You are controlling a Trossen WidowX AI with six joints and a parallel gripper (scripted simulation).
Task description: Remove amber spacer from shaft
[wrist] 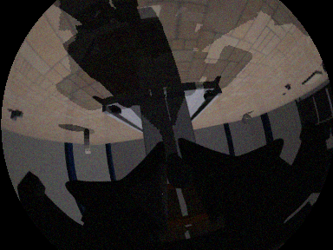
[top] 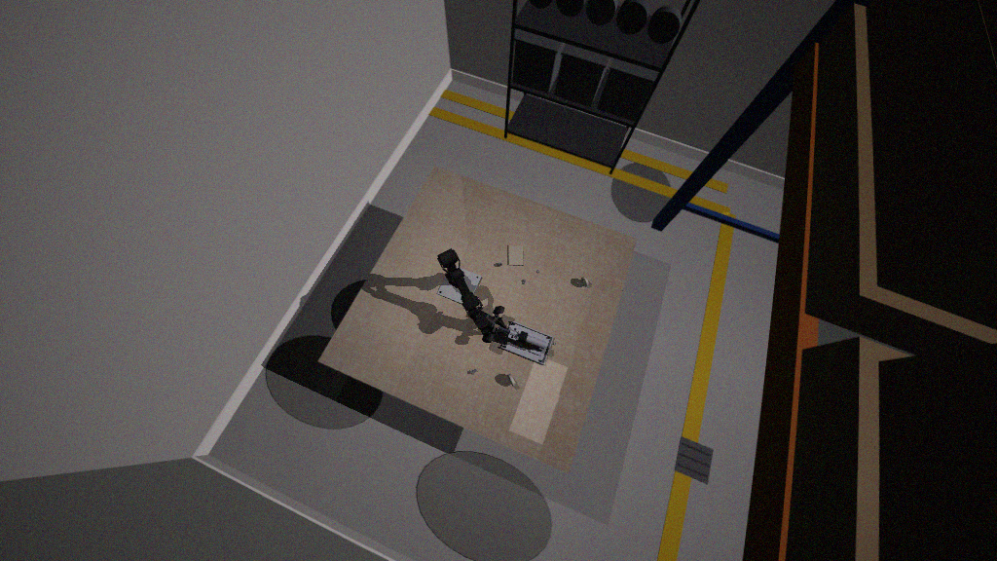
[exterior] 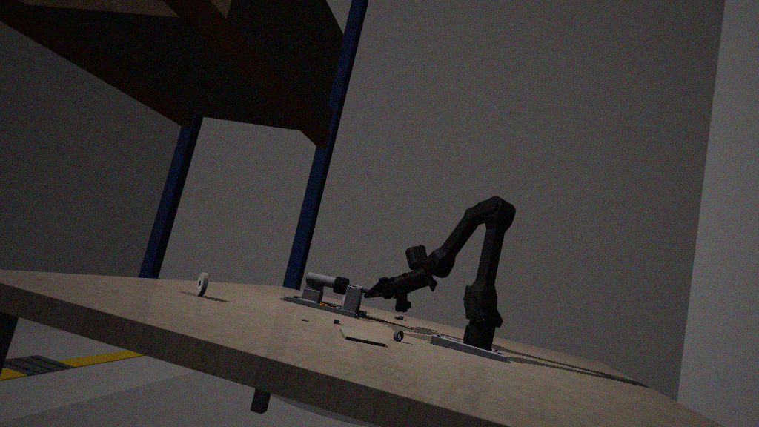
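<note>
My gripper point(top: 506, 336) point(exterior: 366, 295) point(wrist: 172, 144) is shut on the near end of the shaft, just outside the upright grey block point(exterior: 352, 300) of the fixture. In the exterior view, a light grey cylinder point(exterior: 321, 279) lies level on a grey support point(exterior: 312, 295), with a dark collar point(exterior: 341, 285) between it and the upright block. The base plate point(top: 523, 356) point(exterior: 339, 310) lies on the table. A thin amber patch point(exterior: 330, 305) shows low at the base plate between the blocks. Whether it is the amber spacer, and where the other spacers are, I cannot tell.
A pale flat pad point(top: 515, 255) point(exterior: 363, 336) lies on the table beside a small ring point(exterior: 398, 333). A pale wheel point(exterior: 202, 285) stands farther off. Another pale disc point(top: 512, 381) and a small part point(top: 471, 371) lie on the fixture's other side.
</note>
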